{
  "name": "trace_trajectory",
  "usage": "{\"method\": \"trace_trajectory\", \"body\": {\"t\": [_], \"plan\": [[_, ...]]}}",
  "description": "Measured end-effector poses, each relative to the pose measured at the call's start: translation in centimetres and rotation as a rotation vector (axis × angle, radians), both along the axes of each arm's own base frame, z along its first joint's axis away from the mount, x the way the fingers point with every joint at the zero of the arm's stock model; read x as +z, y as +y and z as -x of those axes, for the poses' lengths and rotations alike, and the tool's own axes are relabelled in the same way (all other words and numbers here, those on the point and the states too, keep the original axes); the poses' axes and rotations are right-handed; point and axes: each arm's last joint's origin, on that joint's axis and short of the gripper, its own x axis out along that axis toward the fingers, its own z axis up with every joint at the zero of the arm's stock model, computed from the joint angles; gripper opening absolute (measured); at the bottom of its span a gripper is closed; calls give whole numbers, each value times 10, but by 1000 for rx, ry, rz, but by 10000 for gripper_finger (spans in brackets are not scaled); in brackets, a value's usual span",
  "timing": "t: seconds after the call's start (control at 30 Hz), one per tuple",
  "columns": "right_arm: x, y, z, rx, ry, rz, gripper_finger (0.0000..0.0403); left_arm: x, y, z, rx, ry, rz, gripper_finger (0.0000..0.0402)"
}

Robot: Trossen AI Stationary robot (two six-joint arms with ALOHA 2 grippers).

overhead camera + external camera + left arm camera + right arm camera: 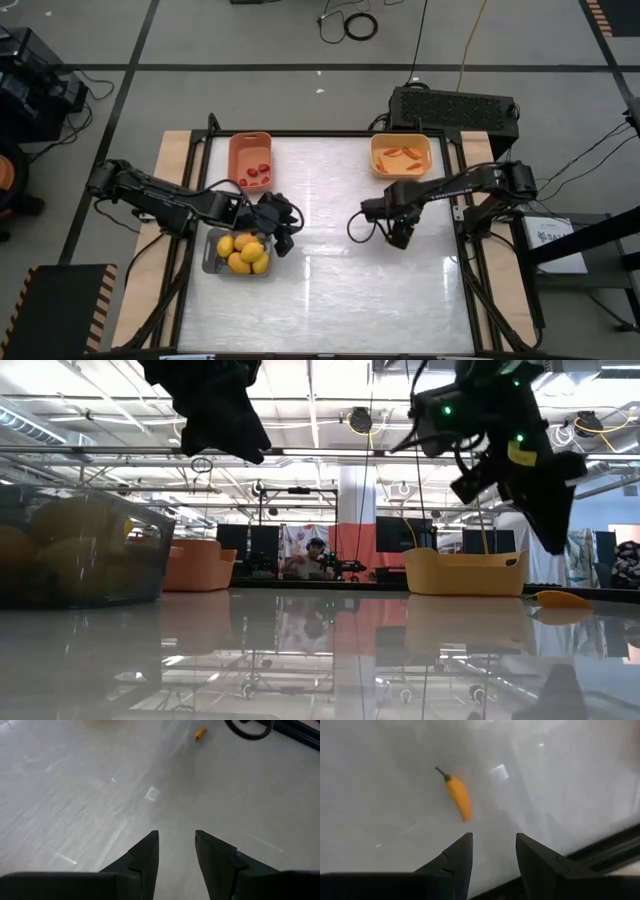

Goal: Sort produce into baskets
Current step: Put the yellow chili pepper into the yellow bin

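One slim orange pepper lies flat on the white table ahead of my right gripper. That gripper is open, empty and above the table's middle right. The pepper also shows in the low view and far off in the left wrist view. My left gripper is open and empty, just right of the grey basket, which holds several yellow fruits. The salmon basket holds dark red pieces. The yellow basket holds orange peppers.
The salmon basket and the yellow basket stand at the table's far edge. A black box stands behind the table at the far right. There is bare tabletop between the arms and toward the near edge.
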Motion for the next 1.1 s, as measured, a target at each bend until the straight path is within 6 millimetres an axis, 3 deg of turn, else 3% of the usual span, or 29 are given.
{"method": "trace_trajectory", "body": {"t": [0.2,0.4,0.6,0.93,1.1], "plan": [[-19,2,2,-43,-50,-55,161,1,5,-2,16,-10,11,135],[-22,3,3,-40,-54,-55,208,1,5,-2,19,-14,15,135],[-34,8,5,152,-81,-97,226,3,5,-4,17,-42,23,135],[-56,8,13,205,-115,-101,188,4,4,-5,6,-59,40,135],[-58,8,15,194,-117,-99,128,4,4,-5,5,-60,40,135]]}}
